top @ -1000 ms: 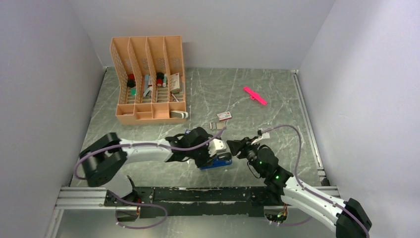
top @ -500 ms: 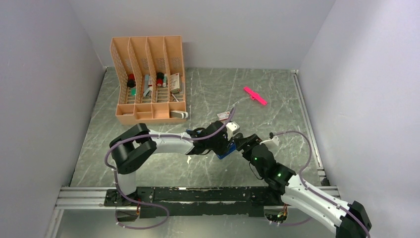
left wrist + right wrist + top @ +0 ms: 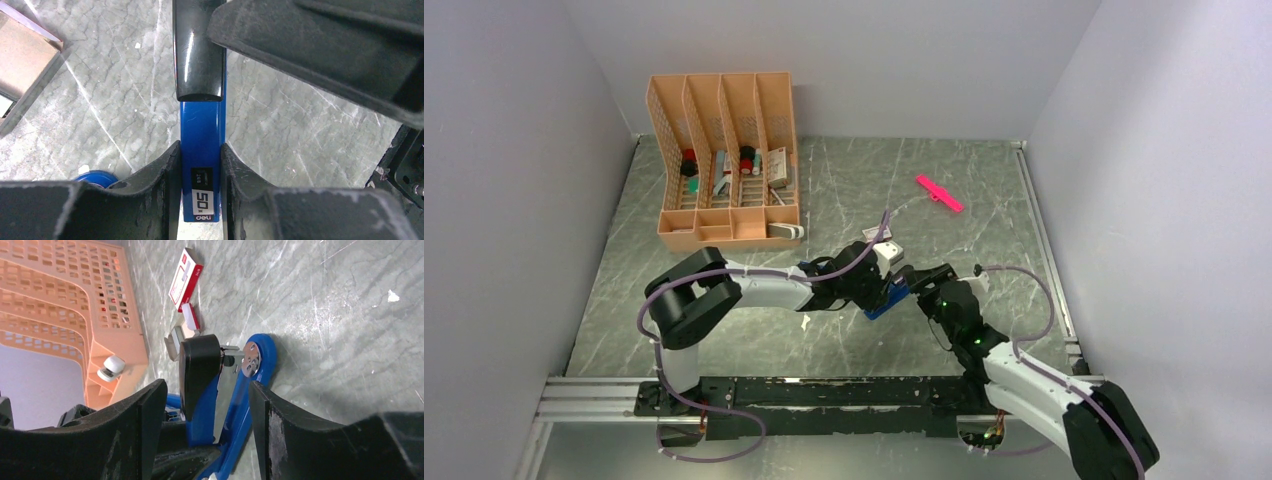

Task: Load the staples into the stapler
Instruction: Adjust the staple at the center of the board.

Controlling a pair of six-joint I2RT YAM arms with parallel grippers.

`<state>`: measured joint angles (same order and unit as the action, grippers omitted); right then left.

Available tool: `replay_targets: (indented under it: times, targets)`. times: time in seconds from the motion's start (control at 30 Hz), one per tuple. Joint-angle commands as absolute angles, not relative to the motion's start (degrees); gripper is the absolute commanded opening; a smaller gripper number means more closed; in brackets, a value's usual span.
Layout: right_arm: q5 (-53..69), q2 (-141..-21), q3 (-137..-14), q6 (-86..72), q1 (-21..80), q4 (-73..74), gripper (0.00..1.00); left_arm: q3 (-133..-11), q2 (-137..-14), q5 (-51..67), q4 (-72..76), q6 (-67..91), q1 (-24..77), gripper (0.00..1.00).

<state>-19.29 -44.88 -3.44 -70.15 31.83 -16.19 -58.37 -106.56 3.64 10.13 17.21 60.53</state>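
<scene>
The blue stapler [image 3: 887,300] with a black top is at mid-table, and my left gripper [image 3: 874,288] is shut on it. The left wrist view shows the blue body [image 3: 200,130] pinched between both fingers, my left gripper [image 3: 200,148] tight against its sides. My right gripper [image 3: 922,284] is open. Its fingers straddle the stapler's black-topped end [image 3: 220,385] with gaps on both sides, so my right gripper [image 3: 207,385] touches nothing. The pink-and-white staple box [image 3: 185,277] lies beyond, with a small cardboard piece [image 3: 176,340] close by. I cannot make out loose staples.
An orange desk organizer [image 3: 724,150] with small items stands at the back left, and its wall [image 3: 65,300] is near the stapler. A bright pink plastic stick [image 3: 939,193] lies at the back right. A brown cardboard tray [image 3: 20,65] lies left of the stapler.
My left arm has carried the stapler back and to the right. My right gripper moved in toward it and opened wider, so its fingers now straddle the stapler's end.
</scene>
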Motion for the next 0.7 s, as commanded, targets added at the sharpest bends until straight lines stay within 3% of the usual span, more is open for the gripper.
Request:
replay_targets:
  times: [0.0, 0.67]
  targets:
    - [-12.9, -49.1, -1.7, -72.2, 28.6, -27.8, 0.64, -57.7, -107.4, 5.4, 12.6, 16.9, 60.2, 0.16]
    - [4.9, -71.3, -3.0, -73.4, 21.4, -44.8, 0.60, -59.4, -110.8, 8.9, 12.1, 11.5, 60.2, 0.16]
